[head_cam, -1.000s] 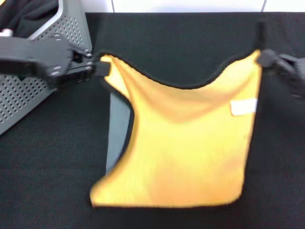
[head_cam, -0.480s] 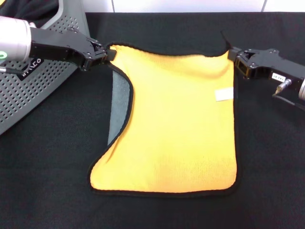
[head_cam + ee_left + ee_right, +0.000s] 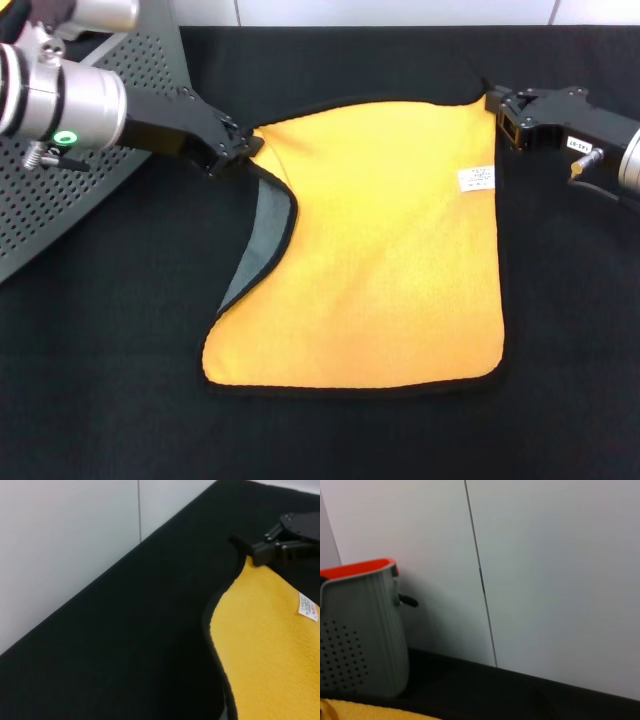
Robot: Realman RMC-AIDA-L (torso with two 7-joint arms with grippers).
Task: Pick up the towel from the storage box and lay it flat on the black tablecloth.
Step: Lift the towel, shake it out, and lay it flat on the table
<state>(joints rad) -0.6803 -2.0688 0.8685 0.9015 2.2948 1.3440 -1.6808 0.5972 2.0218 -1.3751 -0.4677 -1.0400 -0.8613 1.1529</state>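
The yellow-orange towel [image 3: 380, 260] is spread out with its far edge still held above the black tablecloth [image 3: 120, 380], white label [image 3: 476, 180] up. Its left edge is folded over and shows the grey reverse [image 3: 262, 245]. My left gripper [image 3: 243, 151] is shut on the towel's far left corner, low over the cloth. My right gripper [image 3: 497, 104] is shut on the far right corner. The left wrist view shows the towel [image 3: 270, 650], its label [image 3: 309, 607] and the right gripper [image 3: 250, 550] at the corner. The light grey storage box [image 3: 70, 200] stands at far left, behind my left arm.
A white wall runs along the tablecloth's far edge [image 3: 75, 550]. The right wrist view shows the storage box [image 3: 360, 635] with an orange rim, a strip of towel [image 3: 365, 711] and the wall. Black cloth surrounds the towel on all sides.
Both grippers have come down with the towel's far corners. The towel has gone from sagging between them to being stretched out with its far edge still held above the cloth, and its near edge has shifted slightly right.
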